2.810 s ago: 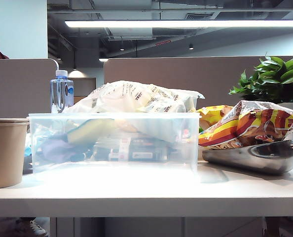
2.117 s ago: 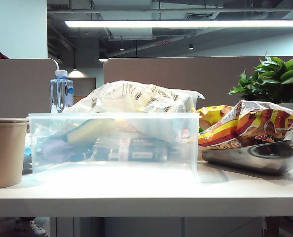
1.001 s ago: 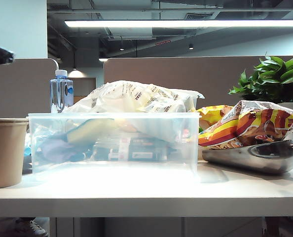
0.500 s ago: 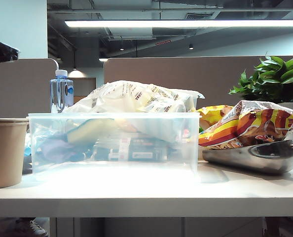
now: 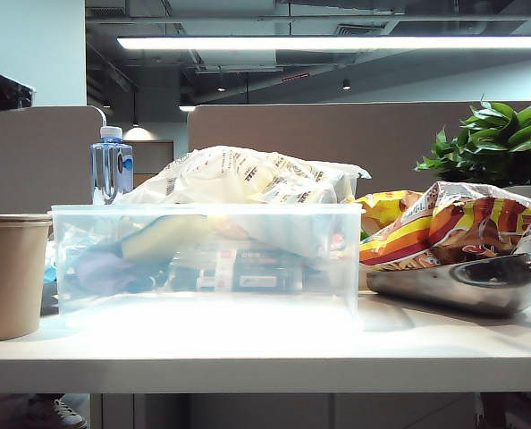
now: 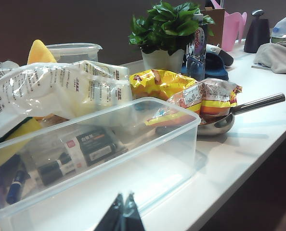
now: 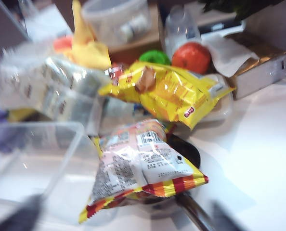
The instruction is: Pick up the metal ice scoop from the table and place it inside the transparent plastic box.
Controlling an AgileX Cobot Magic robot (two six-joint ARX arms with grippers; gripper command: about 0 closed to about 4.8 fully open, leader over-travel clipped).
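The metal ice scoop point(image 5: 462, 284) lies on the white table point(image 5: 265, 357) to the right of the transparent plastic box point(image 5: 203, 259), its bowl partly under a striped snack bag point(image 5: 467, 223). In the left wrist view my left gripper point(image 6: 123, 211) is shut with nothing in it. It hovers at the box's point(image 6: 133, 159) near wall, and the scoop point(image 6: 220, 124) with its handle point(image 6: 258, 102) lies beyond. The right wrist view is blurred. My right gripper point(image 7: 123, 219) is open with its fingers point(image 7: 18, 216) far apart, just short of the scoop's handle point(image 7: 196, 211). The scoop's bowl point(image 7: 186, 149) is mostly hidden by the bag.
A tan paper cup point(image 5: 11, 273) stands left of the box, with a water bottle point(image 5: 112, 165) behind it. A white wrapped bundle point(image 5: 248, 179) lies across the box's far side. A yellow snack bag point(image 7: 167, 91), a potted plant point(image 5: 502, 138) and fruit point(image 7: 191, 57) crowd the back.
A dark arm part has come into the upper left edge of the exterior view and edged rightward. The scoop, box and bags have not moved.
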